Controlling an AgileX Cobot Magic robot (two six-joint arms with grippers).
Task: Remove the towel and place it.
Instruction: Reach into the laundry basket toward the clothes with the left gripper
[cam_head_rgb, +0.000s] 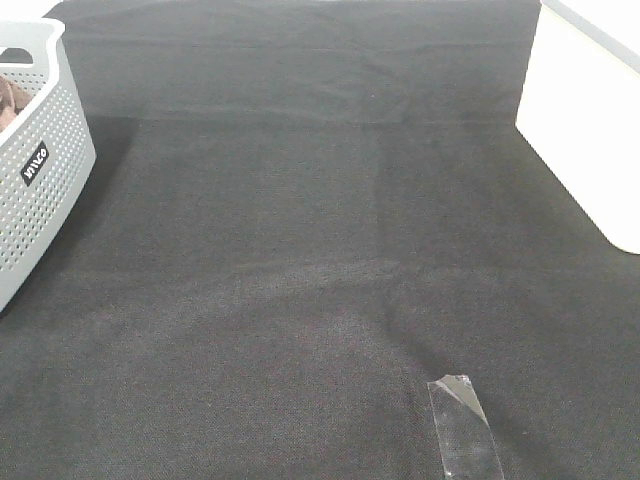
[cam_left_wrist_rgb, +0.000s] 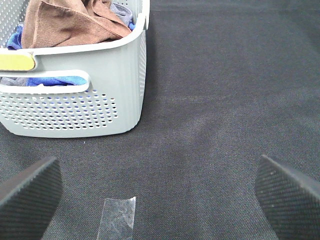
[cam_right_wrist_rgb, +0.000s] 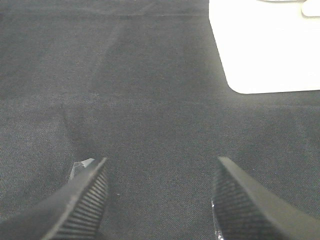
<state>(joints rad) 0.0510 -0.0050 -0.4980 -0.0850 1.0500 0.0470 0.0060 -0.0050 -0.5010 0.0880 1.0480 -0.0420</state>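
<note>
The reddish-brown towel (cam_left_wrist_rgb: 70, 22) lies bunched inside a grey perforated basket (cam_left_wrist_rgb: 90, 110), on top of blue cloth (cam_left_wrist_rgb: 55, 80). In the exterior high view only a brown corner of the towel (cam_head_rgb: 10, 100) shows over the basket (cam_head_rgb: 45, 190) at the far left edge. My left gripper (cam_left_wrist_rgb: 160, 195) is open wide, hovering over the black table cloth a short way in front of the basket, with nothing between its fingers. Over bare black cloth, my right gripper (cam_right_wrist_rgb: 160, 200) is open and empty. Neither gripper shows in the exterior high view.
A black table cloth (cam_head_rgb: 300, 250) covers the work surface. A strip of clear tape (cam_head_rgb: 462, 425) is stuck to it near the front; another strip of tape (cam_left_wrist_rgb: 118, 216) lies by my left gripper. A white box stands on the cloth on the right.
</note>
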